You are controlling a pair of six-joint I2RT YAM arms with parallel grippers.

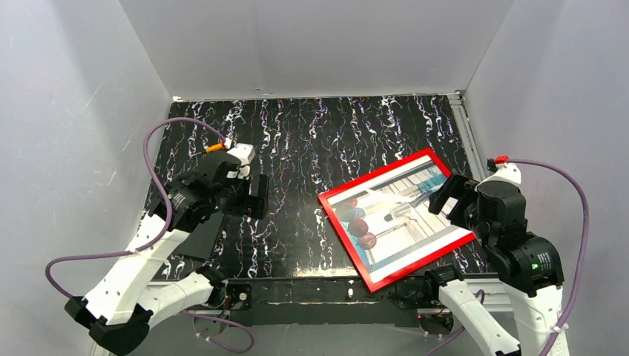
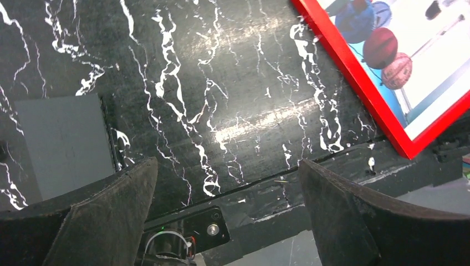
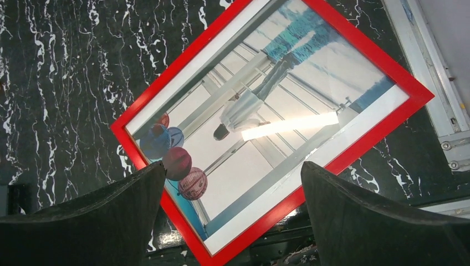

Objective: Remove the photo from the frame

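Right gripper [image 1: 445, 196] is parked above the right short end of the frame [image 1: 343, 243], jaws wide apart, nothing held; no contact is seen in the wrist view, where the frame [image 3: 177, 64] lies below and fills the gap between the jaws

Left gripper [image 1: 259, 196] is also spread and empty, held over bare table [image 1: 297, 148] just beyond a grey sheet [image 1: 196, 241]

Photo [image 1: 400, 215] is seated in the frame, face up, on the right half of the table. Seen from above:
- long axis runs roughly 8 o'clock to 2 o'clock
- balloon end is at the 8 o'clock side, toward table centre
- near corner at 6 o'clock is pushed out over the rail [image 1: 311, 285] at the table's near edge; this is confirmed in the left wrist view [image 2: 354, 77]

Key relation: the frame is directly under the right gripper, but lies at 3 o'clock from the left gripper, well apart. The right arm is therefore judged nearer and better placed for the first grip

Photo [image 3: 260, 127] is not yet out. With the print side up, the back is hidden, so a lift or flip of the frame is probably needed first. The overhanging corner is judged the easiest rim to pinch. Glare on the face suggests a slick surface, so slip is a risk
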